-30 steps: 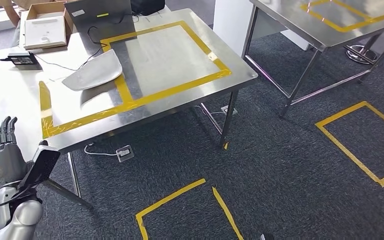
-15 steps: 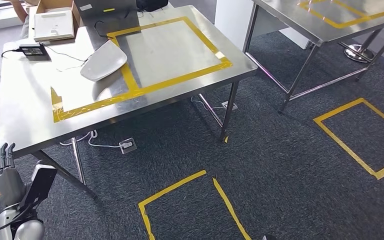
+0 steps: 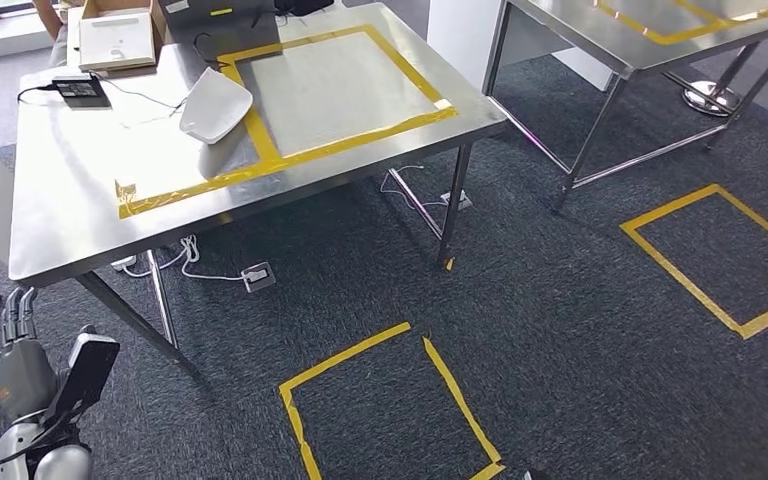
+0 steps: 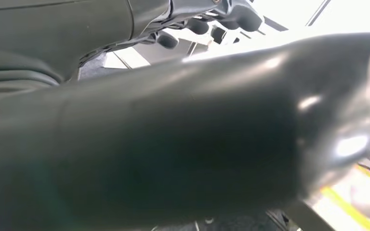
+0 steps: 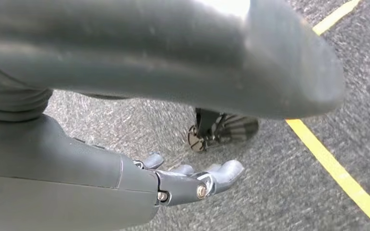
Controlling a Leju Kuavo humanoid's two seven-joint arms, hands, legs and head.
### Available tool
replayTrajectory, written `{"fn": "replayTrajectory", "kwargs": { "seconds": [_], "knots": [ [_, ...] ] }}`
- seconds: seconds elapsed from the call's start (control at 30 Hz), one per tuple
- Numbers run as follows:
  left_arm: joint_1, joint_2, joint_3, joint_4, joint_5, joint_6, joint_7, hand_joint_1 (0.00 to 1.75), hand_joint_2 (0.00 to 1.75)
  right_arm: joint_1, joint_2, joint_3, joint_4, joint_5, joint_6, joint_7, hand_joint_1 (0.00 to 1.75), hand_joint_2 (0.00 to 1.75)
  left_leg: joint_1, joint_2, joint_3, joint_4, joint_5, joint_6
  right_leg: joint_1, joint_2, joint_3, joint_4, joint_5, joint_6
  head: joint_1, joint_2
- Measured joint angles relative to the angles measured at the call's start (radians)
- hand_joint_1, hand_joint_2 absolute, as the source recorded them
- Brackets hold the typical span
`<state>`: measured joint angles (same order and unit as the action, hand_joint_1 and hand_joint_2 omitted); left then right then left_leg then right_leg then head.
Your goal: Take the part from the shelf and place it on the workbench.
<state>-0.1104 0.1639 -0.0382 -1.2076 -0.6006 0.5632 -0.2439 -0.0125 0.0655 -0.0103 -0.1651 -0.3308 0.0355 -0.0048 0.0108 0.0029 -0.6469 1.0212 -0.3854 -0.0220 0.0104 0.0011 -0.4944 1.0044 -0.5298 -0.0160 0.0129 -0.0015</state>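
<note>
The part [image 3: 215,103], a white curved shell, lies on the steel workbench [image 3: 80,210], across one side of the yellow tape rectangle [image 3: 340,140]. My left hand [image 3: 15,345] hangs low beside the near corner of the workbench, fingers straight and apart, holding nothing. In the left wrist view its thick thumb [image 4: 197,130] is close to the lens and its dark fingers [image 4: 207,21] hold nothing. My right hand [image 5: 125,185] hangs over dark carpet with its fingers [image 5: 217,175] extended and nothing in them.
At the far end of the workbench sit a cardboard box [image 3: 112,38], a black device with a cable [image 3: 78,88] and a dark case [image 3: 215,18]. A second steel table [image 3: 640,45] stands to the right. Yellow tape squares [image 3: 390,400] [image 3: 720,260] mark the carpet; a power strip [image 3: 257,276] lies under the workbench.
The whole picture has shifted, so the camera moved: the workbench now sits higher and further off. My left hand has dropped lower in the picture, still holding nothing.
</note>
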Motion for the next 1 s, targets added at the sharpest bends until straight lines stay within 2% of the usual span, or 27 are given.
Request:
{"fn": "replayTrajectory", "kwargs": {
  "seconds": [0.03, 0.07, 0.1, 0.17, 0.2, 0.23, 0.27, 0.3, 0.33, 0.37, 0.4, 0.43, 0.47, 0.53, 0.57, 0.6, 0.67, 0.73, 0.8, 0.9, 1.0],
  "knots": [
    [0.001, -0.001, 0.0, 0.001, 0.003, -0.009, 0.004, 0.0, 0.0, 0.0, 0.0, 0.0, 0.0, -0.001, 0.0, 0.002, 0.0, 0.0, 0.001, -0.001, -0.005, 0.003, -0.006, -0.006, -0.002, -0.002, -0.007, -0.005, 0.01, -0.007, 0.001, 0.0],
    [0.002, -0.002, 0.002, 0.004, 0.011, -0.027, 0.01, 0.0, 0.0, 0.0, 0.0, 0.0, 0.0, -0.002, 0.0, 0.004, 0.0, 0.0, 0.001, -0.002, -0.013, 0.02, -0.03, -0.01, -0.005, -0.003, -0.017, -0.009, 0.021, -0.014, 0.0, 0.0],
    [0.001, -0.004, 0.003, 0.012, 0.026, -0.056, 0.017, 0.0, 0.0, 0.001, 0.001, 0.0, 0.0, -0.002, 0.0, 0.006, 0.0, 0.0, 0.001, -0.003, -0.025, 0.056, -0.071, -0.014, -0.008, -0.005, -0.028, -0.013, 0.032, -0.019, 0.0, 0.0],
    [-0.003, -0.008, 0.005, 0.053, 0.075, -0.147, 0.033, 0.0, 0.0, 0.002, 0.0, 0.001, 0.0, 0.0, 0.001, 0.011, 0.0, 0.0, 0.002, -0.003, -0.051, 0.17, -0.163, -0.021, -0.008, -0.006, -0.053, -0.013, 0.05, -0.024, -0.001, 0.0],
    [-0.006, -0.012, 0.005, 0.091, 0.096, -0.188, 0.039, 0.0, 0.0, 0.002, 0.0, 0.002, 0.0, 0.003, 0.0, 0.014, 0.0, 0.0, 0.002, -0.003, -0.058, 0.226, -0.181, -0.024, -0.008, -0.006, -0.066, -0.012, 0.061, -0.023, -0.001, 0.0],
    [-0.012, -0.017, 0.005, 0.142, 0.109, -0.214, 0.042, 0.0, 0.0, 0.002, 0.001, 0.005, 0.0, 0.006, 0.0, 0.019, 0.0, 0.0, 0.002, -0.003, -0.057, 0.262, -0.174, -0.026, -0.008, -0.007, -0.079, -0.01, 0.071, -0.022, -0.001, 0.0],
    [-0.02, -0.024, 0.005, 0.202, 0.112, -0.221, 0.04, 0.0, 0.0, 0.002, 0.001, 0.008, 0.0, 0.009, -0.002, 0.023, 0.0, 0.0, 0.002, -0.003, -0.041, 0.27, -0.148, -0.026, -0.008, -0.007, -0.092, -0.007, 0.081, -0.021, -0.001, 0.0],
    [-0.028, -0.031, 0.005, 0.261, 0.111, -0.214, 0.035, 0.0, 0.0, 0.001, 0.001, 0.011, 0.0, 0.01, -0.002, 0.027, 0.0, 0.0, 0.002, -0.003, -0.009, 0.242, -0.118, -0.025, -0.009, -0.007, -0.104, -0.003, 0.089, -0.018, -0.001, 0.0],
    [-0.037, -0.038, 0.005, 0.316, 0.108, -0.202, 0.028, 0.0, 0.0, 0.001, 0.001, 0.013, 0.0, 0.011, -0.003, 0.03, 0.0, 0.0, 0.002, -0.003, 0.036, 0.184, -0.104, -0.023, -0.009, -0.007, -0.115, 0.002, 0.095, -0.015, -0.001, 0.0],
    [-0.046, -0.044, 0.006, 0.362, 0.107, -0.193, 0.021, 0.0, 0.0, 0.0, 0.001, 0.015, 0.0, 0.011, -0.003, 0.031, 0.0, 0.0, 0.001, -0.003, 0.086, 0.114, -0.108, -0.021, -0.008, -0.007, -0.124, 0.008, 0.1, -0.01, -0.001, 0.0],
    [-0.054, -0.05, 0.006, 0.4, 0.106, -0.187, 0.015, 0.0, 0.0, -0.001, 0.001, 0.017, 0.0, 0.011, -0.004, 0.031, 0.0, 0.0, -0.001, -0.003, 0.125, 0.053, -0.124, -0.016, -0.006, -0.008, -0.132, 0.013, 0.106, -0.005, 0.0, 0.0],
    [-0.063, -0.055, 0.006, 0.433, 0.106, -0.184, 0.012, 0.0, 0.0, -0.002, 0.001, 0.019, 0.0, 0.012, -0.004, 0.031, 0.0, 0.0, -0.002, -0.004, 0.147, 0.013, -0.143, -0.01, -0.005, -0.008, -0.137, 0.017, 0.111, 0.0, 0.0, 0.0],
    [-0.07, -0.059, 0.006, 0.461, 0.105, -0.183, 0.01, 0.0, 0.44, -0.003, 0.001, 0.021, 0.0, 0.012, -0.004, 0.031, 0.0, 0.0, -0.004, -0.004, 0.154, -0.006, -0.152, -0.003, -0.004, -0.009, -0.141, 0.018, 0.116, 0.006, 0.0, 0.0],
    [-0.078, -0.065, 0.006, 0.503, 0.105, -0.183, 0.008, 0.0, 1.31, -0.003, 0.0, 0.024, 0.0, 0.013, -0.004, 0.031, 0.0, 0.0, -0.004, -0.003, 0.147, -0.011, -0.151, 0.007, -0.003, -0.009, -0.143, 0.015, 0.11, 0.001, 0.0, 0.0],
    [-0.081, -0.068, 0.006, 0.518, 0.103, -0.182, 0.012, 0.0, 1.75, -0.003, 0.0, 0.025, 0.0, 0.013, -0.004, 0.031, 0.0, 0.44, -0.005, -0.003, 0.146, -0.013, -0.149, 0.01, -0.002, -0.009, -0.143, 0.014, 0.104, -0.005, 0.0, 0.0],
    [-0.085, -0.071, 0.006, 0.533, 0.098, -0.183, 0.025, 0.0, 1.75, -0.003, 0.0, 0.025, 0.0, 0.014, -0.004, 0.031, 0.0, 0.87, -0.005, -0.003, 0.145, -0.013, -0.147, 0.014, -0.002, -0.009, -0.142, 0.012, 0.098, -0.012, 0.0, 0.0],
    [-0.095, -0.076, 0.007, 0.576, 0.075, -0.193, 0.091, 0.0, 1.75, -0.004, 0.0, 0.026, 0.0, 0.016, -0.002, 0.03, 0.0, 1.75, -0.009, -0.002, 0.144, -0.013, -0.143, 0.02, -0.004, -0.009, -0.14, 0.007, 0.116, -0.013, 0.0, 0.0],
    [-0.101, -0.082, 0.01, 0.655, 0.047, -0.227, 0.199, 0.0, 1.75, -0.004, 0.0, 0.03, 0.0, 0.025, -0.002, 0.032, 0.0, 1.75, -0.011, 0.0, 0.143, -0.011, -0.141, 0.022, -0.007, -0.007, -0.139, 0.001, 0.138, -0.001, 0.0, 0.0],
    [-0.093, -0.086, 0.015, 0.746, 0.036, -0.288, 0.307, 0.0, 1.75, -0.004, 0.0, 0.038, 0.0, 0.036, -0.001, 0.04, 0.0, 1.75, -0.012, 0.005, 0.142, -0.011, -0.14, 0.023, -0.009, -0.003, -0.139, -0.001, 0.145, 0.01, 0.0, 0.0],
    [-0.046, -0.092, 0.034, 0.855, 0.056, -0.374, 0.455, 0.0, 1.75, -0.004, -0.001, 0.052, 0.0, 0.046, -0.006, 0.064, 0.0, 1.75, -0.012, 0.011, 0.142, -0.01, -0.141, 0.023, -0.009, 0.002, -0.141, -0.001, 0.147, 0.012, 0.0, 0.0],
    [0.019, -0.101, 0.064, 0.918, 0.102, -0.4, 0.559, 0.0, 1.75, -0.003, -0.002, 0.057, -0.002, 0.05, -0.028, 0.102, 0.0, 1.75, -0.012, 0.01, 0.141, -0.01, -0.142, 0.023, -0.008, 0.003, -0.143, -0.001, 0.145, 0.016, 0.0, 0.0]
  ]
}}
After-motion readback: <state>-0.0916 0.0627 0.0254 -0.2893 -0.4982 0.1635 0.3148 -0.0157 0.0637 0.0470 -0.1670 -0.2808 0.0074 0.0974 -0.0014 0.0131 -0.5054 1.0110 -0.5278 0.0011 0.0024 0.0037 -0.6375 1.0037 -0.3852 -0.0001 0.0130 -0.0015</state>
